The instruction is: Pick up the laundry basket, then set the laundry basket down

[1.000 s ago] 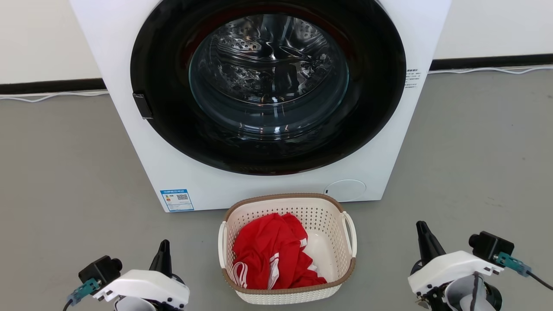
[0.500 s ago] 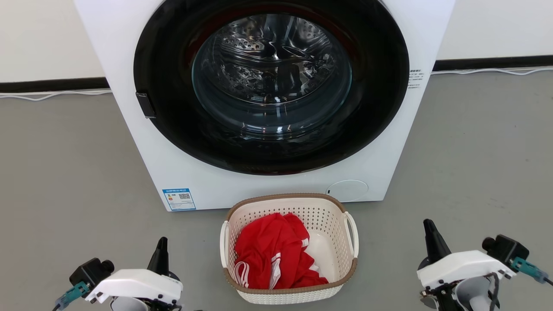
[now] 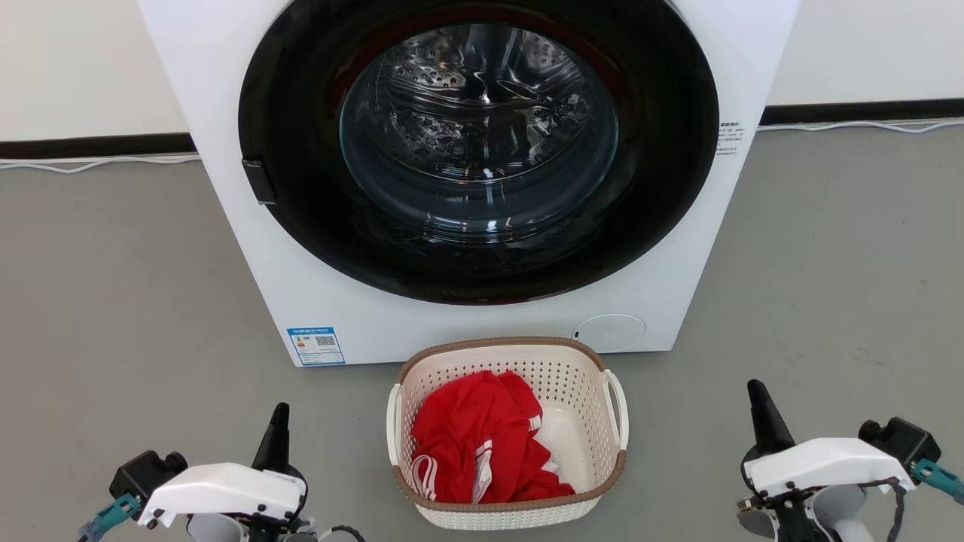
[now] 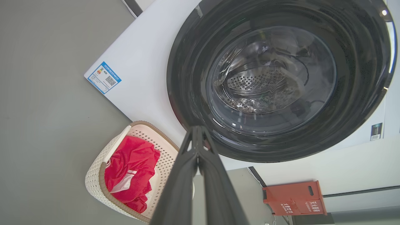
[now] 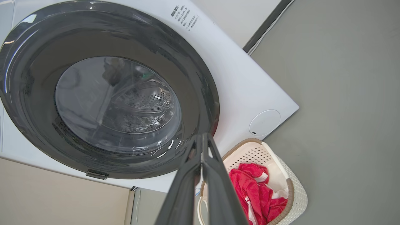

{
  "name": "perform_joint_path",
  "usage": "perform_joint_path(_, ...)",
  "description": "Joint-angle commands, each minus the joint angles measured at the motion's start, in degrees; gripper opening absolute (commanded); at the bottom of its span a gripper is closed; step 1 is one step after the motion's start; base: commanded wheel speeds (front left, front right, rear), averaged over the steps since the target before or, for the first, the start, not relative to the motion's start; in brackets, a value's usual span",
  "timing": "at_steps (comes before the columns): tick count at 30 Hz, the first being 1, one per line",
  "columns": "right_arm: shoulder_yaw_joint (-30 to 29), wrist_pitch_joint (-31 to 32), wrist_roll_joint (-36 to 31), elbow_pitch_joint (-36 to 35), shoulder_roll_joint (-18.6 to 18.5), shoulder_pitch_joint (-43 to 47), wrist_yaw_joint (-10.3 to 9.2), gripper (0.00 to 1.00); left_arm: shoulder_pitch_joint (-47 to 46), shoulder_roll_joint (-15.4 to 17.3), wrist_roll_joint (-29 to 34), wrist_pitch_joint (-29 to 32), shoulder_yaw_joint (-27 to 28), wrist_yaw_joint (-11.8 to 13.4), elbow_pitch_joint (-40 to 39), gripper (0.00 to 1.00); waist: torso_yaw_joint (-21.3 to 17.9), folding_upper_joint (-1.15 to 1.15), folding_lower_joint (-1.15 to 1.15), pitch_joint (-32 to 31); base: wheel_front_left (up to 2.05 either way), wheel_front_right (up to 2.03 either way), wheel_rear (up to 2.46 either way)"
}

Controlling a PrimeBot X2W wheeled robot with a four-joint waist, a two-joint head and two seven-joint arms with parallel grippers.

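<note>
Both arms stayed nearly in place | left end effector (image 3: 279, 412) pressed together, left of laundry basket (image 3: 506, 345) | right end effector (image 3: 755, 388) pressed together, on its right

You've got one washing machine (image 3: 482, 150), one laundry basket (image 3: 504, 516) before it, one red garment (image 3: 474, 444), two hands in all, left hand (image 3: 279, 421), right hand (image 3: 759, 403)

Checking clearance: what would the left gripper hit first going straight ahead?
The left gripper would likely meet the washing machine front, near the rim of its door; depth unclear.
</note>
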Motion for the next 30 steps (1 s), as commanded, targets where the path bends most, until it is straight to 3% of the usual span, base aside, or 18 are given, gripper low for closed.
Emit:
perform_joint_path(1, 0.2, 0.8, 2.3, -2.5, -0.1, -0.9, 0.25, 0.0, -0.7, 0.6, -1.9, 0.5, 1.4, -0.8, -2.2, 0.0, 0.1, 0.0, 0.0, 0.0, 0.0, 0.0, 0.0)
perform_joint_path(30, -2.1, 5.5, 22.0, -10.0, -0.1, 2.0, 0.34, 0.0, 0.3, 0.9, -18.3, 5.3, 3.8, -3.0, -7.2, 0.0, 0.9, 0.0, 0.0, 0.0, 0.0, 0.0, 0.0)
